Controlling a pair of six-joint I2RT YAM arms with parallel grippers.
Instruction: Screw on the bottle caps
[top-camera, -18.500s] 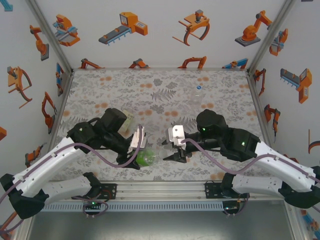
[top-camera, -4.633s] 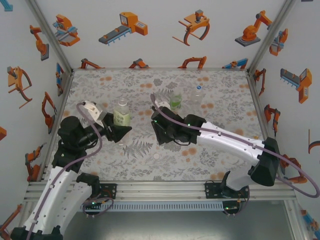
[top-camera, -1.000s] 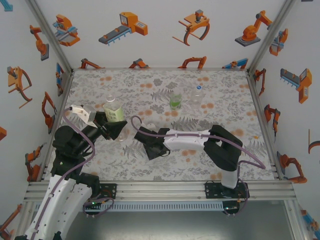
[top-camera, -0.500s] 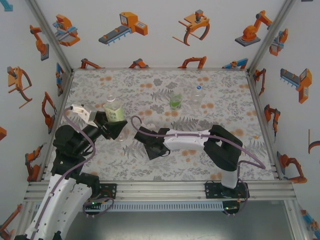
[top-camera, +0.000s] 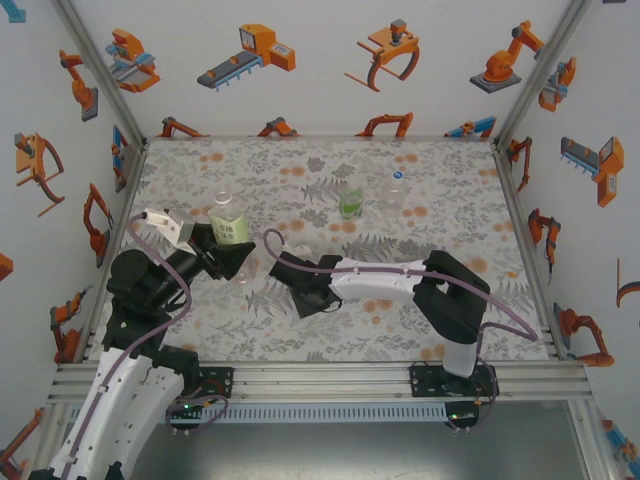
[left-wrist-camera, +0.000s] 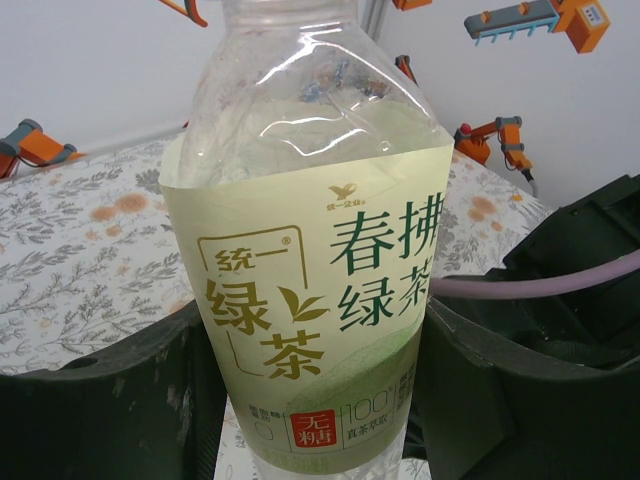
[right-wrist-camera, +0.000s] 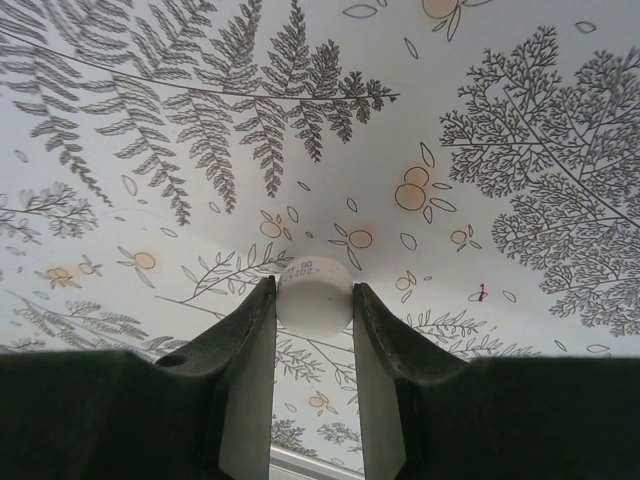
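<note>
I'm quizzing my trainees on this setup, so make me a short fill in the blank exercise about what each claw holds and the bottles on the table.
1. The bottle in the left claw has a pale yellow-____ label.
2. The right claw is shut on a cap whose colour is ____.
3. Far across the table, ____ more stand free: a green-labelled bottle and a clear bottle.

Missing words: green; white; two.

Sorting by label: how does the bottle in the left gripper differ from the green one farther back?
The held bottle has a pale yellow-green label; the far bottle has a bright green one. The held bottle sits between the left gripper's fingers; the far bottle stands free. Both are clear plastic.
</note>
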